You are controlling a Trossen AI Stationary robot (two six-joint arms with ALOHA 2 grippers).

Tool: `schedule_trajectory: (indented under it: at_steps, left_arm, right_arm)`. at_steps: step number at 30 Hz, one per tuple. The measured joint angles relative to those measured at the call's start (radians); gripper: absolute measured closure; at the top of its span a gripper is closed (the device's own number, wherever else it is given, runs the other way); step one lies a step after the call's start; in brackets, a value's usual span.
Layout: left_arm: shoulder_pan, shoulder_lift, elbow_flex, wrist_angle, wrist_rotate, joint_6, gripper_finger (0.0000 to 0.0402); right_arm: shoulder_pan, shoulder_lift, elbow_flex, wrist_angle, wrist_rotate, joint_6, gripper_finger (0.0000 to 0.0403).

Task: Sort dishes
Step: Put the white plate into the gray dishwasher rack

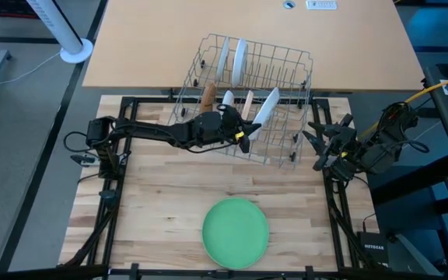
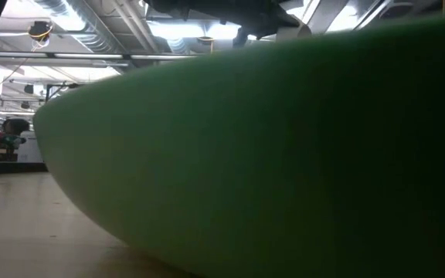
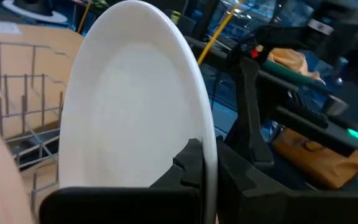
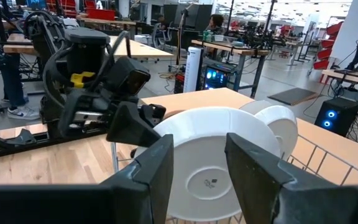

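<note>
Our left gripper (image 1: 245, 134) is clamped on the rim of a white plate (image 3: 135, 99), one finger on each face, as the left wrist view shows. That plate stands on edge, tilted, in the near part of the grey wire rack (image 1: 290, 66). Just beside it in the rack stand a brown plate (image 1: 208, 95), a tan one (image 1: 248, 103) and a small white one (image 1: 228, 98), with two more white plates (image 1: 232, 59) upright in the far rows.

We judge the white plate stiff, glazed and slick, fairly heavy for a rim pinch, and breakable if it knocks a wire or a neighbour. The rim is the only hold the rack leaves us, so a firm grip well onto the edge and a lift along the plate's own plane seem safest.

Our right gripper (image 1: 322, 144) waits at the rack's right end, jaws parted and holding nothing.

The large light green plate (image 1: 236, 232) lies flat on the wooden table (image 1: 146, 202), well apart from the rack, near the front edge.
</note>
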Motion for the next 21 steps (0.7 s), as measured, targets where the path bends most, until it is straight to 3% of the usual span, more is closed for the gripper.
schedule_trajectory:
  at_steps: [21]
  left_arm:
    - [0.032,0.000,0.000,-0.081,-0.044,-0.186,0.0382]
  right_arm:
    - [0.000,0.000,0.000,-0.002,-0.001,0.002,0.0251]
